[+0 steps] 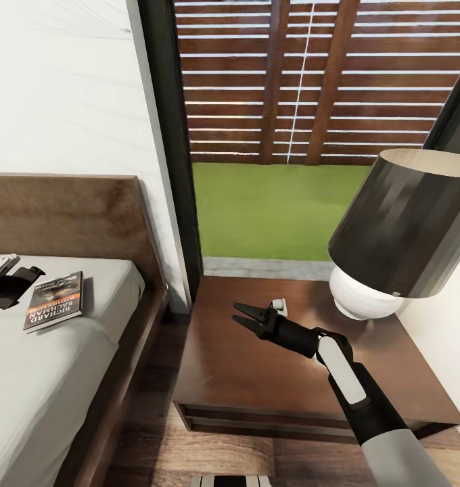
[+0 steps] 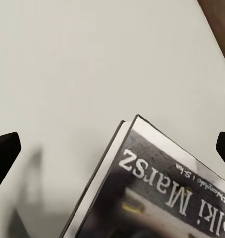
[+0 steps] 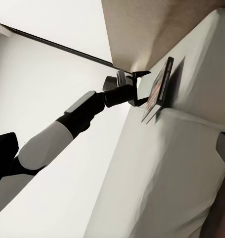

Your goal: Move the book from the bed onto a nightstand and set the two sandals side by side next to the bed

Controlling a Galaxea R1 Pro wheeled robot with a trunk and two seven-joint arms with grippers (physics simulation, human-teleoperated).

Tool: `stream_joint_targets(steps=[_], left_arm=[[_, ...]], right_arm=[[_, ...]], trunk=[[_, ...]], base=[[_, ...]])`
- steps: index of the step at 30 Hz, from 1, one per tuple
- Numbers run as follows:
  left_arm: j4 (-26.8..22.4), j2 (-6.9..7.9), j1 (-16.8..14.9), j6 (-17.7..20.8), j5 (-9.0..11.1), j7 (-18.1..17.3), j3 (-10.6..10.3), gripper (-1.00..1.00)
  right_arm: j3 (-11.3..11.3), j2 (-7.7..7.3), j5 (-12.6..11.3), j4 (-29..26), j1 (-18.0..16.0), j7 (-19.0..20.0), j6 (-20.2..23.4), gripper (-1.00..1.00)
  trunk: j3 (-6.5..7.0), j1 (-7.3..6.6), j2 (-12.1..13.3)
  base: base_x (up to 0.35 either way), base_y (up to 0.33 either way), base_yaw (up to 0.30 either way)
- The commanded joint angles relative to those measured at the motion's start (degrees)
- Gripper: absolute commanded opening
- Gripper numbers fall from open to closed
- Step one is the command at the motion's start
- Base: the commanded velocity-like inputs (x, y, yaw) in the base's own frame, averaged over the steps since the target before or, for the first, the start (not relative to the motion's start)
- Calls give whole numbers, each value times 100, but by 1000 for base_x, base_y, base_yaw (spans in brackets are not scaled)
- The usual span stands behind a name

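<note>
Nightstand [image 1: 230, 365] top is bare on the bed side and front; the lamp [image 1: 399, 237] takes the far right corner, its shade overhanging. Mattress [image 1: 47, 379] around the book [image 1: 54, 301] is open; headboard [image 1: 67, 216] closes off the back.

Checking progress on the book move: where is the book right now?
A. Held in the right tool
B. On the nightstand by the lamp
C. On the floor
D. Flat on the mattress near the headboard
D: the book lies flat on the mattress near the headboard, beside the open left tool.
</note>
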Motion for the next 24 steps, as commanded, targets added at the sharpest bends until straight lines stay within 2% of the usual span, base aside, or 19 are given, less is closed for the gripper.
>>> stream_joint_targets(steps=[1, 7, 14, 24], left_arm=[[147, -9, 5, 36, 150, 41, 202, 100], [147, -49, 5, 35, 159, 39, 202, 100], [147, -66, 5, 37, 189, 37, 202, 100], [147, -75, 5, 38, 248, 37, 202, 100]], right_arm=[[4, -4, -18, 0, -2, 1, 24, 100], [2, -5, -18, 0, -3, 1, 24, 100], [2, -7, -18, 0, -3, 3, 24, 100], [1, -11, -18, 0, -2, 9, 24, 100]], trunk=[[-6, 1, 0], [-6, 1, 0], [-161, 19, -10], [-161, 19, -10]], base=[[0, 0, 0], [0, 0, 0], [0, 0, 0], [0, 0, 0]])
